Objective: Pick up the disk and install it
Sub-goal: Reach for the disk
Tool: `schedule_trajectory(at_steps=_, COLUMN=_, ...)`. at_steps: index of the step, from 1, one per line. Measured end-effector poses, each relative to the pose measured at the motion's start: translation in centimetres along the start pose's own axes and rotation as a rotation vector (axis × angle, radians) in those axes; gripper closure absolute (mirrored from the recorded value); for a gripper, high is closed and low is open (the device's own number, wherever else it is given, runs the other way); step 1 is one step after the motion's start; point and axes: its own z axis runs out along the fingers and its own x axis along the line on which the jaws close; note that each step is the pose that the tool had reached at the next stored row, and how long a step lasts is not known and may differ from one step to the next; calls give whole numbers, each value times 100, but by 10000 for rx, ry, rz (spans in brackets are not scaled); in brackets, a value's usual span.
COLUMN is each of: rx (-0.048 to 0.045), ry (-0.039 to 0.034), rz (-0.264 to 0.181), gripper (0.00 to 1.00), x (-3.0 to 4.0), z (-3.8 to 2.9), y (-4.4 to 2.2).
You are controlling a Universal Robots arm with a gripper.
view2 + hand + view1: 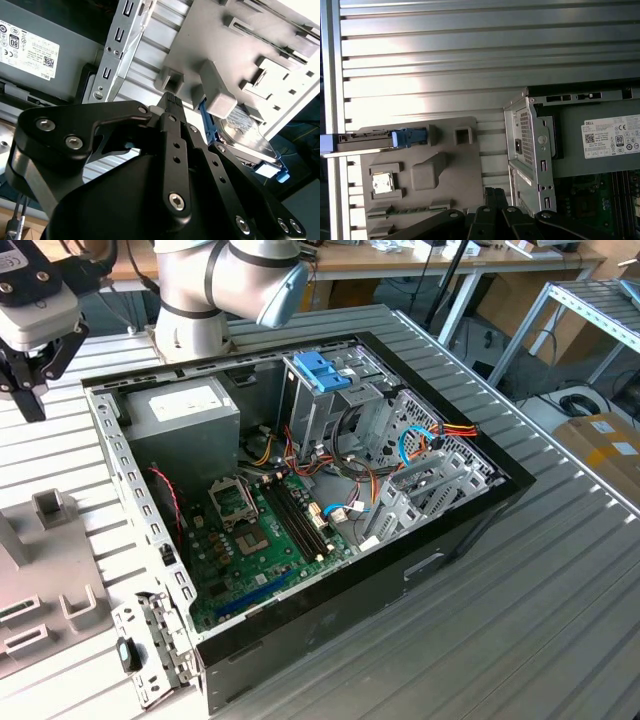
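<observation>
Ribbed metal desk [500,640] under the arm: black fingers [170,107] pressed together, gripping nothing, hover near the flat silver hard-drive disk [247,135] in its blue plastic frame, which stands on edge in the grey fixture plate [465,175] beside the open black computer case [330,625]. Descending closed, they'd likely knock it over.

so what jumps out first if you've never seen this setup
The open computer case in the middle of the slatted table, its insides exposed. At the exterior view's left the black tool hangs above a grey tray. In the first wrist view, the disk stands on edge in that tray.
</observation>
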Motion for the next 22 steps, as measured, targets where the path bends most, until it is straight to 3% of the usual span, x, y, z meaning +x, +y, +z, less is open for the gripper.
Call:
schedule_trajectory(at_steps=11, rx=0, ry=0, rz=0, gripper=89, x=43, z=-1, y=-3)
schedule_trajectory(at_steps=16, rx=0, ry=0, rz=0, gripper=89, x=126, z=-3, y=-10)
schedule_trajectory(at_steps=22, rx=0, ry=0, rz=0, gripper=89, x=149, z=-4, y=-11)
